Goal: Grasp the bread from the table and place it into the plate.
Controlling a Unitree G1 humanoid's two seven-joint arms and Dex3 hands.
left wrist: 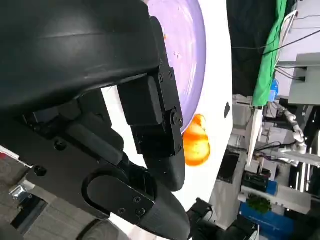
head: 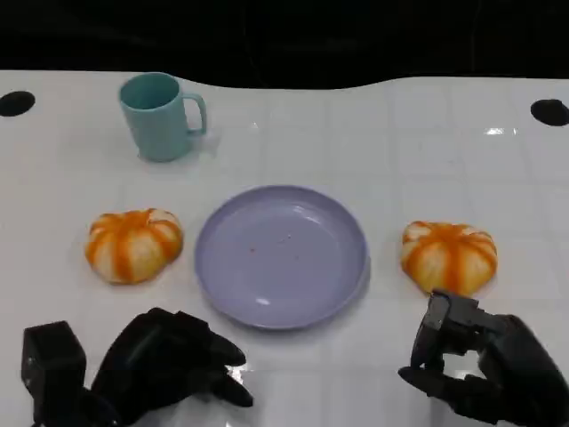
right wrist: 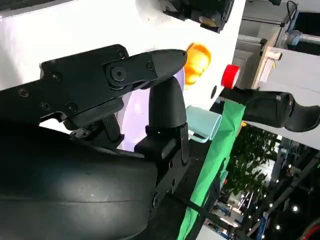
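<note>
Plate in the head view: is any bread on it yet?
No. The plate holds no bread; one bread lies left of it, another right.

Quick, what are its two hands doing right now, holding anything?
Left hand: holds nothing, fingers apart, open, near the plate.
Right hand: holds nothing, partly closed, just short of the right bread.

Two bread rolls, orange with pale stripes: left roll (head: 134,245) and right roll (head: 449,255), on either side of the plate. One lilac plate (head: 281,255). One teal mug (head: 161,116). Two black round marks on the white table (head: 373,133), one by its far left edge (head: 16,103) and one by its far right edge (head: 549,112). Two black robot hands: left hand (head: 169,366) and right hand (head: 484,366).
</note>
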